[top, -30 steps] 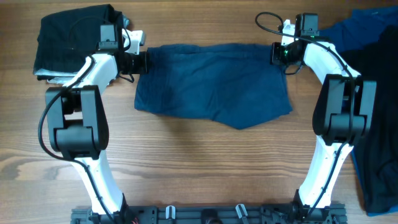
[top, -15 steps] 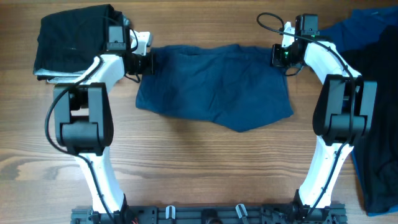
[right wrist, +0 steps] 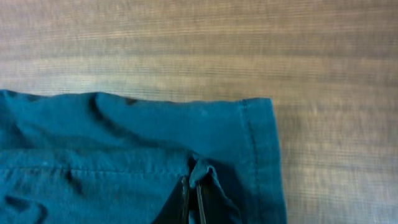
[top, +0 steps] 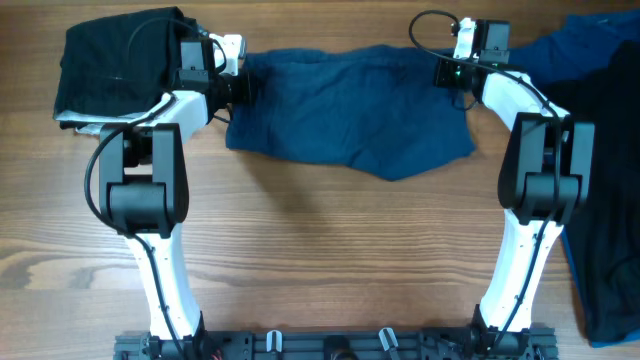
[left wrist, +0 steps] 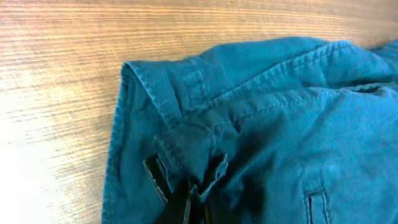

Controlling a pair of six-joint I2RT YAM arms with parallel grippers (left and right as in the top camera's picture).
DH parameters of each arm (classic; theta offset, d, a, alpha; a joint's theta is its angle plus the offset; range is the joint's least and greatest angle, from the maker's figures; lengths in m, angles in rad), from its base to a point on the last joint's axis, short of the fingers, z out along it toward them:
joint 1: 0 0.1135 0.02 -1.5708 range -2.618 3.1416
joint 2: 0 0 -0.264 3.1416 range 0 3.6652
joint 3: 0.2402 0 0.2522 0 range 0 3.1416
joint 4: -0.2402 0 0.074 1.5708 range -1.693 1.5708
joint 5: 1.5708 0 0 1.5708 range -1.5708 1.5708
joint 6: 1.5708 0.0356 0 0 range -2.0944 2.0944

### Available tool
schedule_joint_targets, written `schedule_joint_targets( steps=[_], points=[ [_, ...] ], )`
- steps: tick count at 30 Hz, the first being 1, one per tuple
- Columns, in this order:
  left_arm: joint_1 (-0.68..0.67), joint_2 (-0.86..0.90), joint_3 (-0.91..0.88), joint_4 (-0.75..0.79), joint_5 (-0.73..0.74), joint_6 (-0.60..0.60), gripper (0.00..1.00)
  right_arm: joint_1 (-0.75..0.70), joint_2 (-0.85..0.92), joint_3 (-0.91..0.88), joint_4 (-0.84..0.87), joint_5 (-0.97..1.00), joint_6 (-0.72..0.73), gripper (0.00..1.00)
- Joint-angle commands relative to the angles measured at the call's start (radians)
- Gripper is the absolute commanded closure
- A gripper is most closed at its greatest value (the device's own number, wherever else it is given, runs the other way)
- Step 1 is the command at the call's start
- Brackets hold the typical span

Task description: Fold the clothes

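Black-fingered, the left gripper point(left wrist: 186, 190) is pressed together on a fold at the waistband corner of the navy shorts point(top: 350, 110). The right gripper point(right wrist: 193, 190), equally closed, pinches the opposite upper corner. The shorts lie spread across the upper middle of the wooden table point(top: 320, 250). Black folded clothes point(top: 110, 60) sit upper left, and a dark and blue heap point(top: 600, 150) fills the right edge.

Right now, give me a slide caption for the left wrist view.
Left gripper shut on the waistband of dark navy-blue fabric shorts on a light wooden table.
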State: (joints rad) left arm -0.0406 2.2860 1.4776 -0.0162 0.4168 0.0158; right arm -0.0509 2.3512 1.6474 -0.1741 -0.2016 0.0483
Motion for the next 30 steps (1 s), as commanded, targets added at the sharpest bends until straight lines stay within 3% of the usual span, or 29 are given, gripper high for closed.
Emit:
schedule_joint_targets(
  steps=[1, 5, 9, 20, 24, 30],
  points=[
    [-0.001, 0.067, -0.004, 0.070, -0.121, -0.019, 0.96, 0.005, 0.103, -0.013, 0.056, 0.021, 0.014, 0.96],
    [-0.001, 0.069, -0.004, 0.165, -0.140, -0.029, 0.96, 0.008, 0.105, -0.013, 0.129, 0.022, 0.058, 0.96],
    [-0.001, 0.075, -0.004, 0.275, -0.198, -0.112, 0.96, 0.009, 0.105, -0.013, 0.167, 0.022, 0.085, 0.96],
    [-0.002, 0.144, -0.003, 0.352, -0.198, -0.193, 0.96, 0.009, 0.105, -0.013, 0.249, 0.021, 0.087, 0.96],
    [-0.002, 0.141, 0.039, 0.331, -0.124, -0.211, 0.96, 0.009, 0.102, -0.012, 0.264, -0.018, 0.090, 0.96],
    [-0.002, 0.081, 0.145, 0.168, -0.092, -0.191, 0.96, 0.009, 0.027, -0.011, 0.257, -0.062, 0.086, 0.96]
  ],
)
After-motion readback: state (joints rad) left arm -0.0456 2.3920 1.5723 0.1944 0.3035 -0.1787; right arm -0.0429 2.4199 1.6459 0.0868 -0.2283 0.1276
